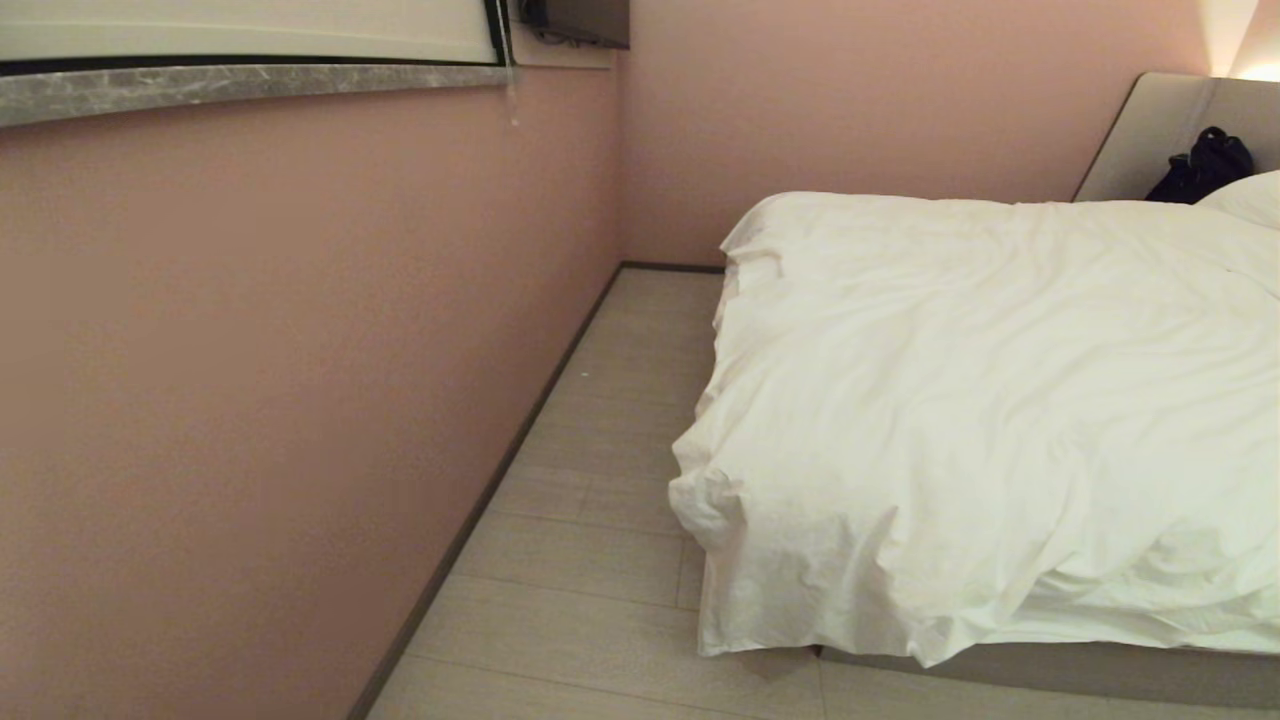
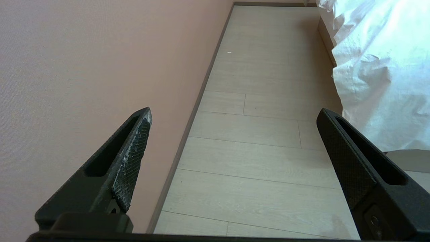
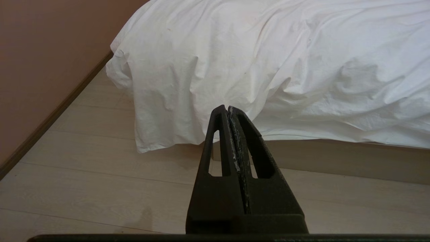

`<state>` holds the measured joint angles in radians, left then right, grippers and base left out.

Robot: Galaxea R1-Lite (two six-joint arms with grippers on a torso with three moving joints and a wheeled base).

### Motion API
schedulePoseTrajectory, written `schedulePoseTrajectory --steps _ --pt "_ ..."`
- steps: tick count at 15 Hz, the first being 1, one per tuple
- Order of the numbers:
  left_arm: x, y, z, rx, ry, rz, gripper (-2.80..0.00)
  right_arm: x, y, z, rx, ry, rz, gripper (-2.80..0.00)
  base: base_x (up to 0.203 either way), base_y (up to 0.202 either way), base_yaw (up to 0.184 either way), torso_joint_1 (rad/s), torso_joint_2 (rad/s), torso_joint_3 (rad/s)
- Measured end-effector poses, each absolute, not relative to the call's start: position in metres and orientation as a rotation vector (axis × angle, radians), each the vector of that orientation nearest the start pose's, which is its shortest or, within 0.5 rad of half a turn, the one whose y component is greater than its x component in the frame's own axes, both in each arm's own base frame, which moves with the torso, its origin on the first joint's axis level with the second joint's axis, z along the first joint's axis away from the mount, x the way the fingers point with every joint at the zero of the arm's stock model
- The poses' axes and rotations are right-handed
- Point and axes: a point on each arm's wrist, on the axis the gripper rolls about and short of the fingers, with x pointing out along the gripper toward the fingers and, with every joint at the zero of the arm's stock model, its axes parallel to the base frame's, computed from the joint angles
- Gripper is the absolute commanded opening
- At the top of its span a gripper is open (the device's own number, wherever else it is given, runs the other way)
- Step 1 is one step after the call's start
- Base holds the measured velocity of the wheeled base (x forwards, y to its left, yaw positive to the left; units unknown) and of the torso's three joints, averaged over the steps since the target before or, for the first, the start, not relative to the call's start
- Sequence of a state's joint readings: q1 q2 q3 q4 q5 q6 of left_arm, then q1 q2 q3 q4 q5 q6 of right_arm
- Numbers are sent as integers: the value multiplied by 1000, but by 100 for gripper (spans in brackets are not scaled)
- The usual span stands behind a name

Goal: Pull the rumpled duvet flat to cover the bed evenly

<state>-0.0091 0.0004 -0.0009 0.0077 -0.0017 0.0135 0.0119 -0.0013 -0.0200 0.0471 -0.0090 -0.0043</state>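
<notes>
Duvet (image 1: 1000, 400): spread creased over the bed (image 1: 1080, 668) — its corner hanging past the base, near the floor.
Left gripper (image 2: 234, 115): fingers wide apart, empty, beside the duvet.
Right gripper (image 3: 228, 108): clenched on nothing — short of the duvet.

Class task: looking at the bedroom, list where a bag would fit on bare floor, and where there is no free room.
Free: the wooden floor strip between the pink wall and the duvet's hanging edge, back to the corner. Also the floor before the bed base, where the shut right pincer points. Crowded: the bed top, wholly under duvet, with pillow and black bag.
</notes>
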Motion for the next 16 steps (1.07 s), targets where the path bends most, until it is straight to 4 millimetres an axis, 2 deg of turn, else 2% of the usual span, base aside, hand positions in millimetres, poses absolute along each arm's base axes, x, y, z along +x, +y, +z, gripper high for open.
schedulePoseTrajectory --steps 16 --pt "-23 0 75 14 7 -11 0 -24 0 76 -4 27 3 -280 0 0 0 0 0 0"
